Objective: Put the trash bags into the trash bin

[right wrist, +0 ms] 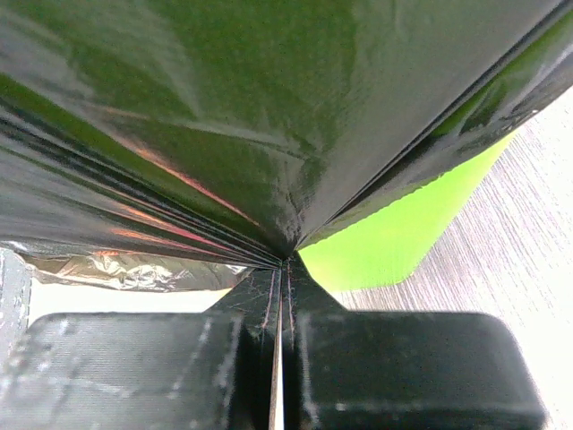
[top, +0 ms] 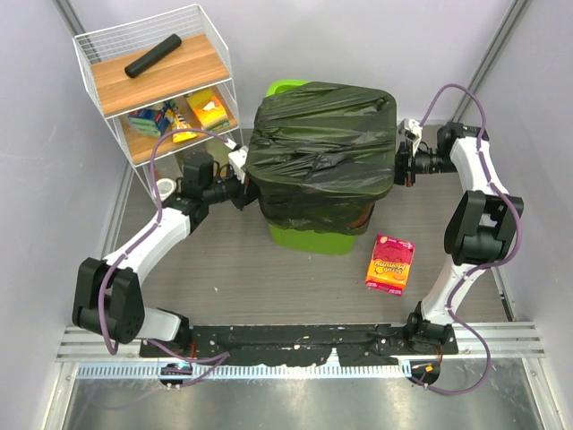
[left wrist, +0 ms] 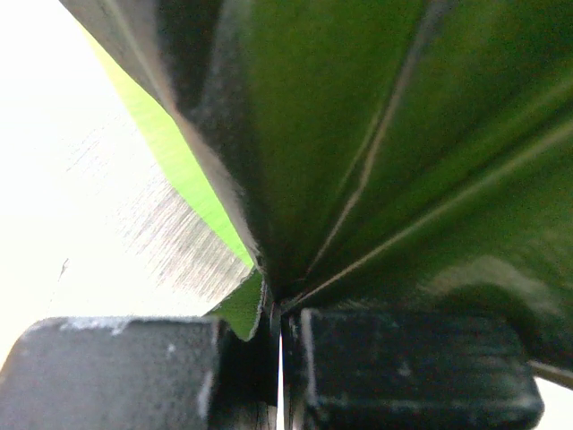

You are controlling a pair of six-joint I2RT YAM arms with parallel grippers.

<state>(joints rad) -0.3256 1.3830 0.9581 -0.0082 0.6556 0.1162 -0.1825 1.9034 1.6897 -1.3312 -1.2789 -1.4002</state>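
Over the middle of the bench, the big shiny black plastic bag (top: 322,143) lies stretched across the top of the bright green plastic bin (top: 309,237). My left hand (top: 242,190) pinches its left edge and my right hand (top: 399,167) its right edge, both closed tight on it. The bin sits right under the bag, so I think the bag must go down.

One trash bag (top: 322,143), one trash bin (top: 313,240), one snack packet (top: 390,263)

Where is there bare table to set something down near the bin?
The widest bare patch of table lies in front of the trash bin, between it, the near edge and the snack packet. Left is crowded: wire shelf, left tool on the trash bag. Right tool blocks the right side.
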